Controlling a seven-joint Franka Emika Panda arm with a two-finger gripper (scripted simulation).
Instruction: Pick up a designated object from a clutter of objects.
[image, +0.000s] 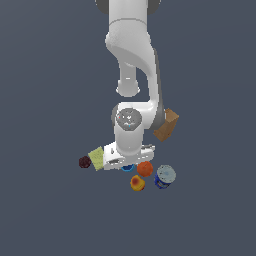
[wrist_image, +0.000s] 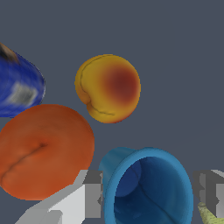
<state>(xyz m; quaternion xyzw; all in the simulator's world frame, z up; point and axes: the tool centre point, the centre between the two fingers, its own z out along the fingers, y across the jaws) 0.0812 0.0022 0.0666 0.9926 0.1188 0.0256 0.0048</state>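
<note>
In the exterior view the arm is bent low over the clutter on the worktop (image: 45, 215), and its white pincer (image: 125, 164) sits right on top of the cup (image: 127, 168), of which only a sliver of bright blue shows under the hand. The orange ball (image: 145, 168) lies just beside it, toward the exterior view's right; the fruit (image: 137, 183) and the can (image: 164, 176) are a little further on. The sponge (image: 96, 157) and the maroon ball (image: 85, 162) lie on the other side, and the brown box (image: 166, 125) is half hidden behind the arm.

In the wrist view the cup (wrist_image: 151, 188) stands between the two grey fingertips (wrist_image: 92, 194), which are parted with a gap at each side: the pincer is open and holds nothing yet. To do this well, I judge it should close squarely across the cup's wall, keeping the near finger off the orange ball (wrist_image: 43, 151). The cup is a smooth, thin-walled hollow cylinder, so it may slip or tilt under an off-centre squeeze. The ball looks dimpled, the fruit (wrist_image: 108, 87) round and creased, yellow blushing red.
</note>
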